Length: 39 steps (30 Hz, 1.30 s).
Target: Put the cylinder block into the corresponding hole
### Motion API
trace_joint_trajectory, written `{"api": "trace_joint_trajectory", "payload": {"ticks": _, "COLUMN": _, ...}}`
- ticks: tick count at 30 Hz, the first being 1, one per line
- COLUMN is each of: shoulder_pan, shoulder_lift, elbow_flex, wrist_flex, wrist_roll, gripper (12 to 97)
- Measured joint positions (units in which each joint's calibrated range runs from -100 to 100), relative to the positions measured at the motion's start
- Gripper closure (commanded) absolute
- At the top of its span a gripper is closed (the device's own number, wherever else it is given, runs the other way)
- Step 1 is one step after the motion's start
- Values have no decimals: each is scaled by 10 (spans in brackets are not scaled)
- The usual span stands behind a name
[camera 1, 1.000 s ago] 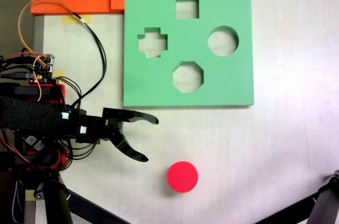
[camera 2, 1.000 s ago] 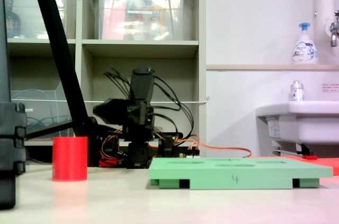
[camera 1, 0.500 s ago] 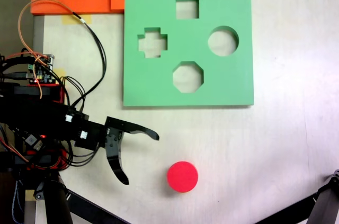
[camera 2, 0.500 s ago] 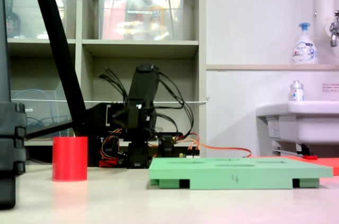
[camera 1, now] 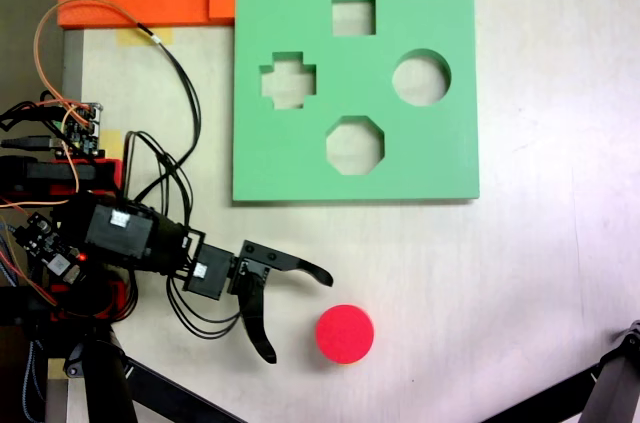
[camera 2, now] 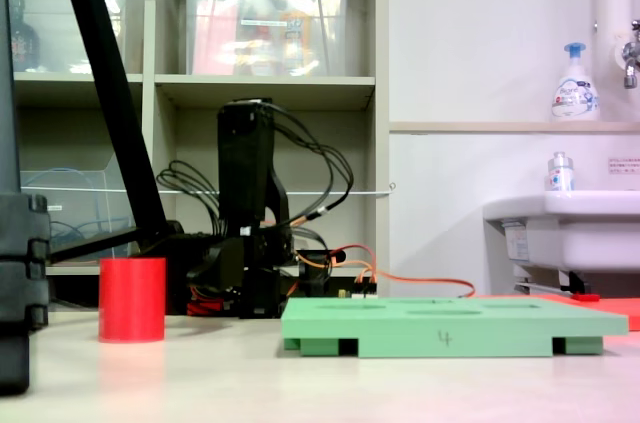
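Gripper [camera 1: 299, 315]: fingers spread wide, near the red cylinder block [camera 1: 345, 334], not touching. Green foam board [camera 1: 300, 158] on surface [camera 1: 530, 273]; round hole [camera 1: 421, 78] empty.

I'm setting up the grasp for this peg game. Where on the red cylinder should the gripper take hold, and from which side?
Grip the red cylinder across its curved side wall. It stands upright on the table, flat round top up, so opposite sides offer even contact. Coming from the left in the top-down fixed view seems best: the open gripper already faces it there, and nothing stands between them.
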Motion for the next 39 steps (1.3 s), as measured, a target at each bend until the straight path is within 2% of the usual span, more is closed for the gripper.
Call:
{"api": "trace_joint_trajectory", "payload": {"ticks": 15, "shoulder_pan": -6, "shoulder_lift": 160, "elbow_flex": 148, "wrist_flex": 0, "wrist_roll": 8, "gripper": 310}}
{"api": "trace_joint_trajectory", "payload": {"ticks": 17, "shoulder_pan": -5, "shoulder_lift": 172, "elbow_flex": 160, "wrist_flex": 0, "wrist_roll": 10, "gripper": 362}}
{"api": "trace_joint_trajectory", "payload": {"ticks": 21, "shoulder_pan": -2, "shoulder_lift": 183, "elbow_flex": 162, "wrist_flex": 0, "wrist_roll": 10, "gripper": 535}}
{"api": "trace_joint_trajectory", "payload": {"ticks": 27, "shoulder_pan": 0, "shoulder_lift": 185, "elbow_flex": 161, "wrist_flex": 0, "wrist_roll": 10, "gripper": 599}}
{"api": "trace_joint_trajectory", "payload": {"ticks": 30, "shoulder_pan": 3, "shoulder_lift": 186, "elbow_flex": 162, "wrist_flex": 0, "wrist_roll": 10, "gripper": 672}}
{"api": "trace_joint_trajectory", "payload": {"ticks": 39, "shoulder_pan": 10, "shoulder_lift": 198, "elbow_flex": 163, "wrist_flex": 0, "wrist_roll": 11, "gripper": 694}}
